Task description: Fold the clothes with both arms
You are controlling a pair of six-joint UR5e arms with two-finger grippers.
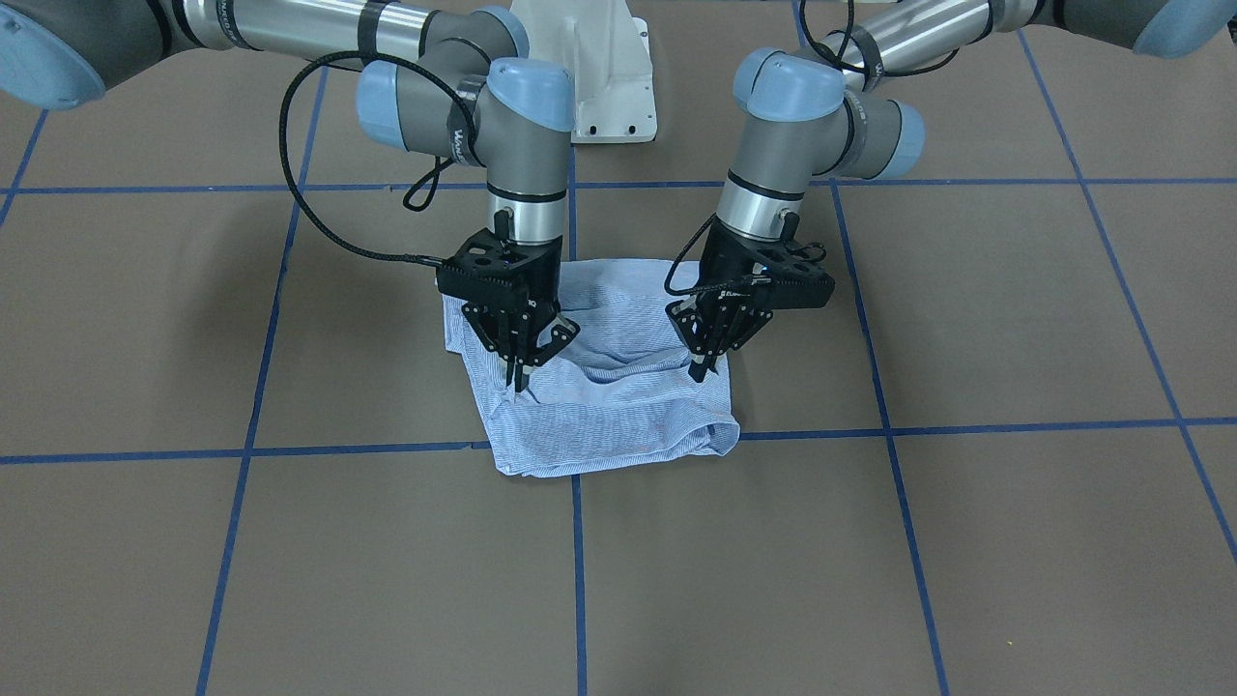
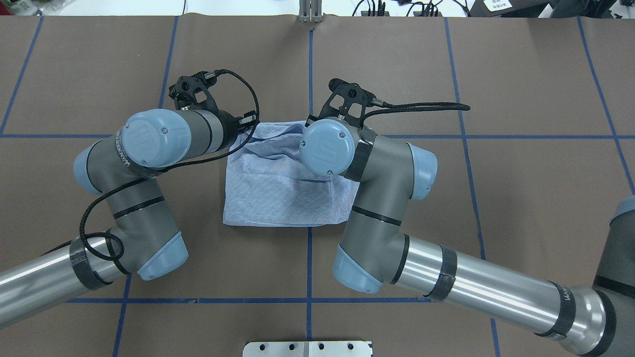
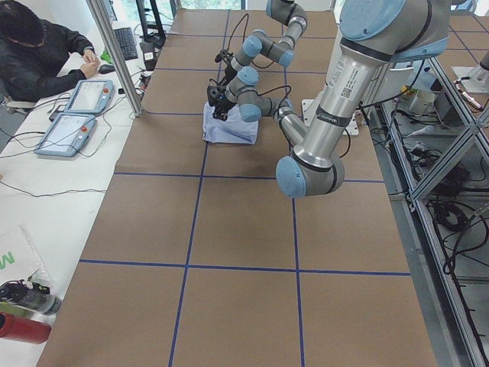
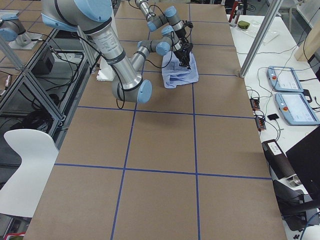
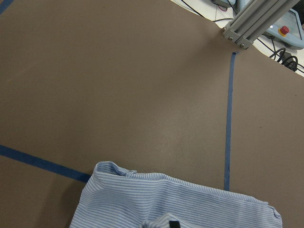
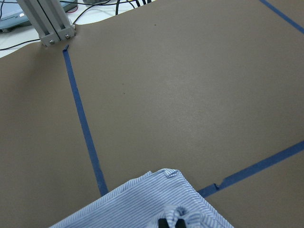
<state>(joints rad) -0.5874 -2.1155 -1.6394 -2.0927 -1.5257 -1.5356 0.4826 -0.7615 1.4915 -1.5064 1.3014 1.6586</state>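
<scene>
The light blue striped shirt [image 1: 618, 416] lies folded into a small bundle at the table's middle; it also shows in the overhead view [image 2: 278, 193]. My left gripper [image 1: 699, 368] is shut on a pinch of fabric at the bundle's right side in the front-facing view. My right gripper [image 1: 522, 379] is shut on fabric at its left side. Both point down, and the cloth between them sags in a crease. In the wrist views the shirt [image 5: 190, 204] [image 6: 142, 204] bunches around the black fingertips [image 5: 173, 223] [image 6: 164, 223]. In the overhead view the wrists hide the fingers.
The brown table cover carries a grid of blue tape lines [image 1: 576, 561]. The white pedestal base [image 1: 599, 68] stands behind the shirt. An aluminium post [image 5: 247, 23] stands at the far edge. An operator [image 3: 38, 53] and teach pendants [image 3: 76, 115] are beside the table.
</scene>
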